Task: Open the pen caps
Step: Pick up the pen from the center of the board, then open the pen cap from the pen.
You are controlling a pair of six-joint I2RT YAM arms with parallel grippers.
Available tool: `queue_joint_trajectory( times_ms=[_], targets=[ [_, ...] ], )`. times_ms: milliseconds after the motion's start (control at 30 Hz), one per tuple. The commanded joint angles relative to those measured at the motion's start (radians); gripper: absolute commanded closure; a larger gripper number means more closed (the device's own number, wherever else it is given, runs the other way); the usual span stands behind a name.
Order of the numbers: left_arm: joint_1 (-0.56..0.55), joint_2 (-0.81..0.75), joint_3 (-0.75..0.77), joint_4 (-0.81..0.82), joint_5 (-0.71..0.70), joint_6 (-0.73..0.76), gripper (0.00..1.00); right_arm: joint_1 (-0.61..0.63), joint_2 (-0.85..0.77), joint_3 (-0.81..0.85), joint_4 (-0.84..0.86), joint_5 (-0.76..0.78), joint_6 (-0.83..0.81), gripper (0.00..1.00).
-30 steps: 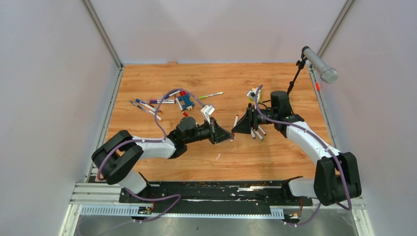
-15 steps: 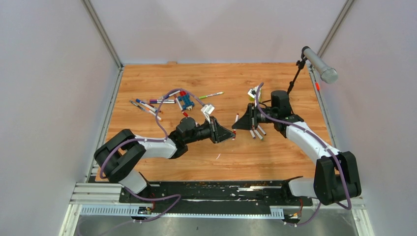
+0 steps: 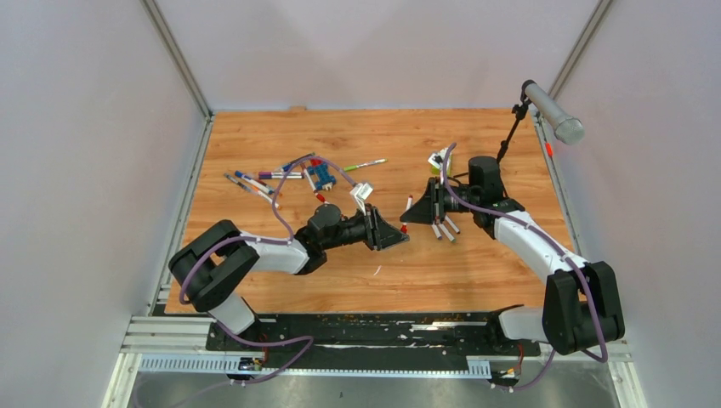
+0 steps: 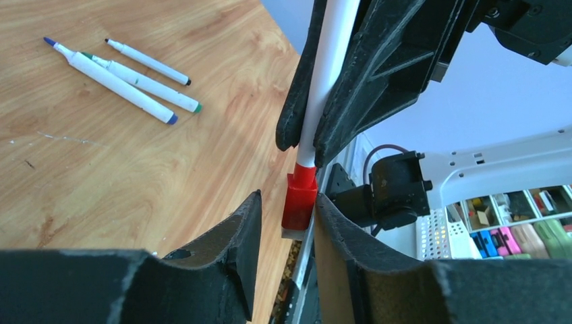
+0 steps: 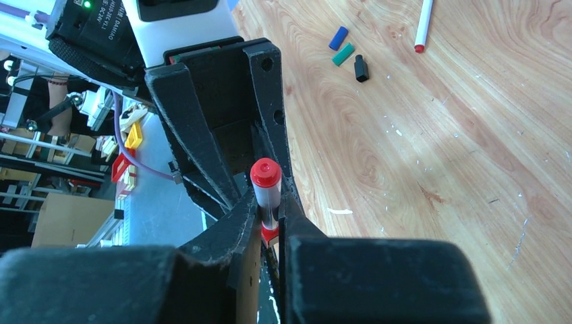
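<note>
Right gripper: clamped on the smooth white pen barrel, above the wood-grain table.
Red cap: blocky glossy plastic (seated on the pen's end).
Left gripper: jaws parted around the cap, one matte finger touching.

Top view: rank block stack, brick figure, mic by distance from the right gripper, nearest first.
1. Block stack, just behind the right gripper.
2. Brick figure, back and to its left.
3. Mic, back-right corner.
</note>
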Motion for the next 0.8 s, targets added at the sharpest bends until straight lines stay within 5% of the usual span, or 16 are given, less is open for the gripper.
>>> queue_joint_trajectory(
  times_ms=[0,67,167,367,567,767],
  targets=[
    [-0.006,0.012,0.03,0.054,0.007,-0.008,0.61,0.003,-0.009,-0.003,0.043,-0.019,0.013,1.0],
    [-0.007,0.014,0.034,0.056,0.005,-0.008,0.69,0.003,-0.007,-0.003,0.043,-0.015,0.013,1.0],
    [-0.008,0.024,0.043,0.062,0.024,-0.008,0.99,0.004,-0.003,0.002,0.036,-0.007,0.006,1.0],
    [-0.022,-0.004,-0.02,0.007,0.033,0.028,1.0,0.002,0.078,0.228,-0.123,0.109,-0.064,1.0],
    [-0.04,-0.035,-0.189,0.121,-0.032,-0.004,1.0,0.014,0.178,0.49,-0.11,0.237,0.013,1.0],
    [-0.047,0.0,-0.261,0.222,-0.031,-0.042,1.0,0.019,0.202,0.561,-0.05,0.303,0.093,1.0]
  ],
)
